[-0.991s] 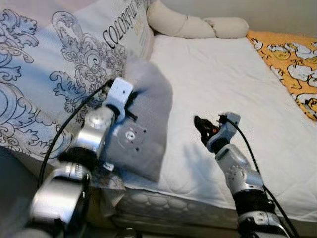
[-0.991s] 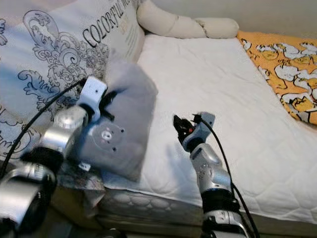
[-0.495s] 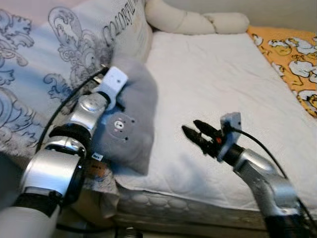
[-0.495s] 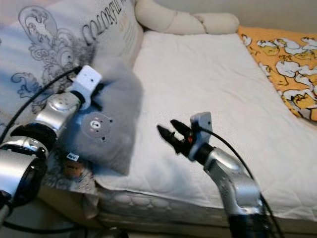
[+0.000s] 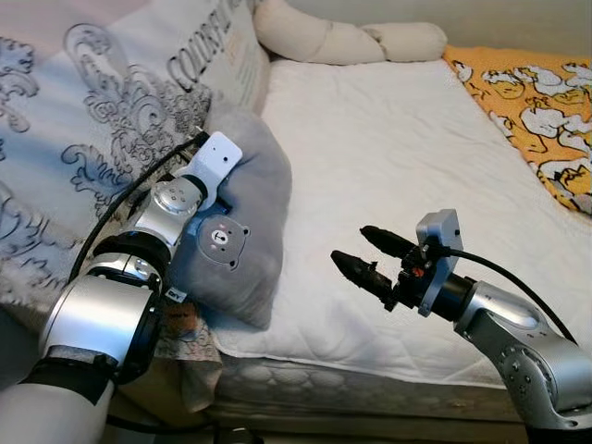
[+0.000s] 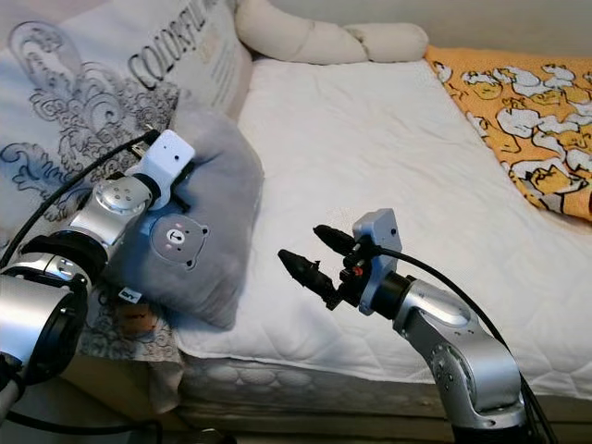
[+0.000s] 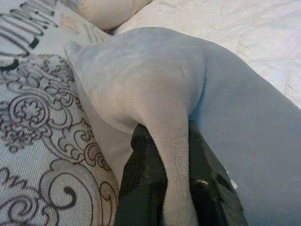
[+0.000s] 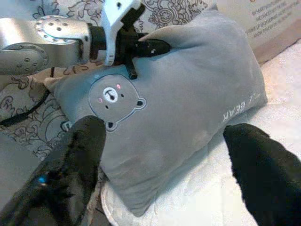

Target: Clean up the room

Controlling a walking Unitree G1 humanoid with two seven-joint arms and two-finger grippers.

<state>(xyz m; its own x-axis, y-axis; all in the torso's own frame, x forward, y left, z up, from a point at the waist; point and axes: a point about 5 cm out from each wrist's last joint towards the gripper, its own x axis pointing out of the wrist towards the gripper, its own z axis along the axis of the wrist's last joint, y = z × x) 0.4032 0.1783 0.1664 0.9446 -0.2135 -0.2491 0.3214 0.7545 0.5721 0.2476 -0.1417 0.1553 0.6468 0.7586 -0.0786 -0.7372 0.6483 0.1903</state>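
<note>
A grey cushion [image 5: 245, 213] with a small bear face lies tilted at the left edge of the white mattress [image 5: 407, 148], leaning on a big patterned cushion. My left gripper [image 7: 175, 160] is shut on a fold at the cushion's upper edge, and its black fingers [image 7: 141, 183] pinch the grey fabric from both sides. My right gripper [image 5: 350, 245] hovers open over the mattress's front part. It points at the grey cushion [image 8: 188, 103] from a short way to its right, apart from it.
A large white cushion [image 5: 102, 139] with grey scrollwork and black lettering stands along the left. A cream bolster [image 5: 342, 42] lies at the head of the bed. An orange duck-print blanket [image 5: 527, 102] covers the right side. The mattress's front edge [image 5: 351, 384] runs below my right arm.
My right gripper has swung left and higher, now pointing at the grey cushion with wide-apart fingers. The cushion has stayed at the mattress edge, my left gripper still holding it. The camera shifted.
</note>
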